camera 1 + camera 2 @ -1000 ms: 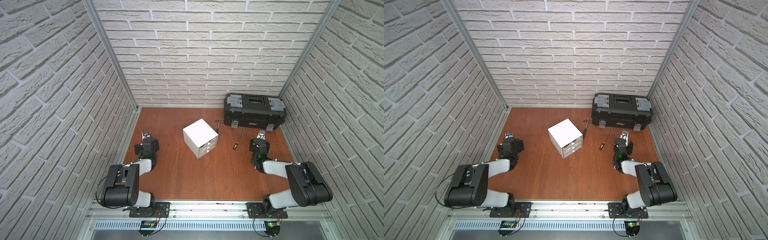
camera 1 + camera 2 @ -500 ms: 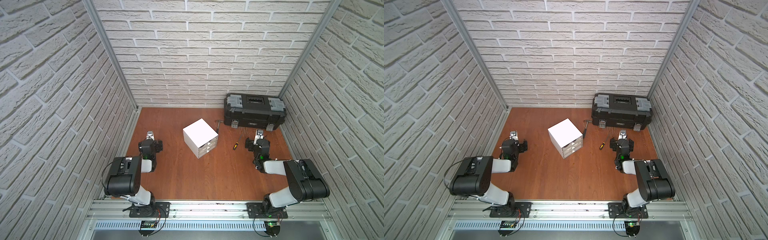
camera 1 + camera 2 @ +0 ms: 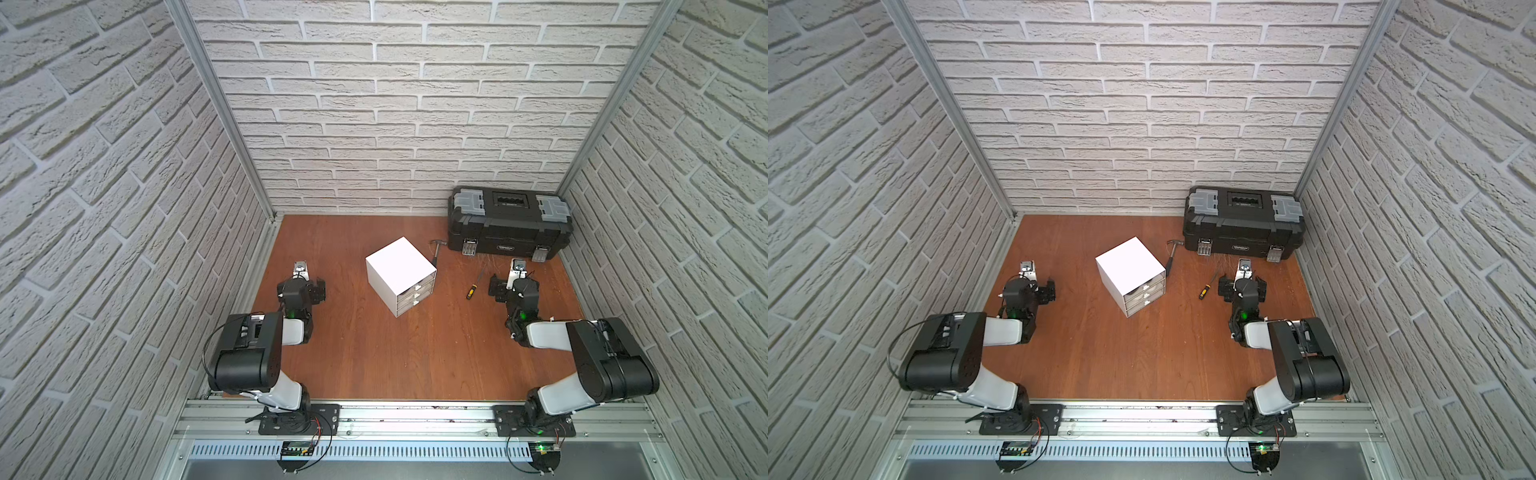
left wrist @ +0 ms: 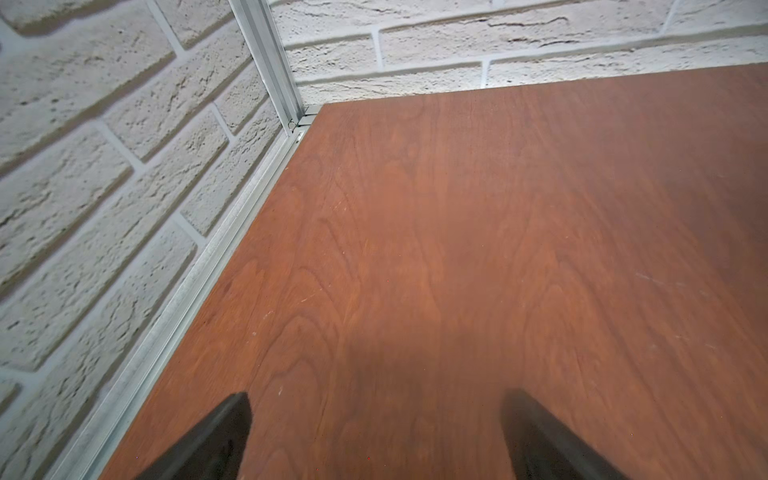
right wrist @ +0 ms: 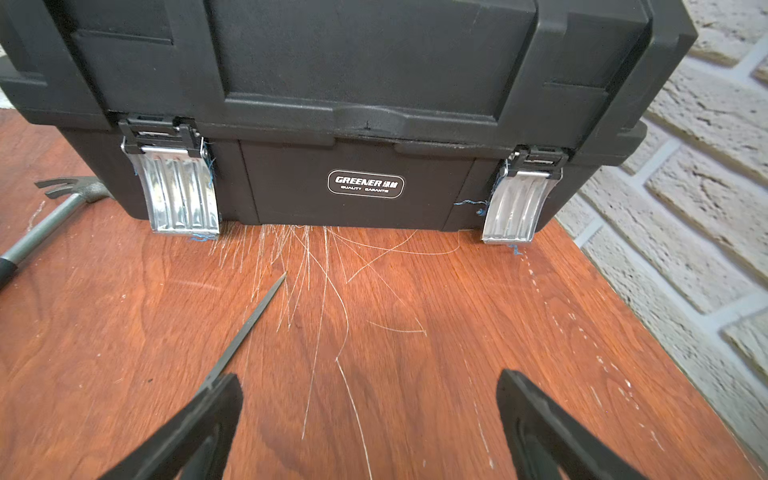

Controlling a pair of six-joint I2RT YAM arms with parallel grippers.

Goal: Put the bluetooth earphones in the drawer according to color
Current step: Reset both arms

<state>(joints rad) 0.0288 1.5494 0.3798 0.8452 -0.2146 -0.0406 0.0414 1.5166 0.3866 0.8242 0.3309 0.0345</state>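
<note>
Left gripper (image 4: 374, 409) hovers low over bare counter (image 3: 374, 353) near the left wall, jaws spread wide, nothing between them, facing the back-left corner; centre of the counter, well apart from both arms, stands the drawer (image 3: 401, 266), a white cube turned at an angle, its three clear fronts facing front-right and all looking pushed in; whatever lies behind those fronts is too small to tell, so the bluetooth earphones cannot be placed; just behind the drawer's right corner lies a hammer (image 3: 1172, 253), head toward the toolbox; farther right a yellow-handled screwdriver (image 3: 471, 291) lies flat between drawer and right arm; right gripper (image 5: 369, 380) sits just beside it, jaws wide and holding nothing; in the wrist view the screwdriver's shaft runs out from behind one finger (image 5: 216, 399), tip toward the black toolbox (image 3: 509, 226), which stands closed against the back wall in the right corner; fine pale scratches mark the counter before it.
</note>
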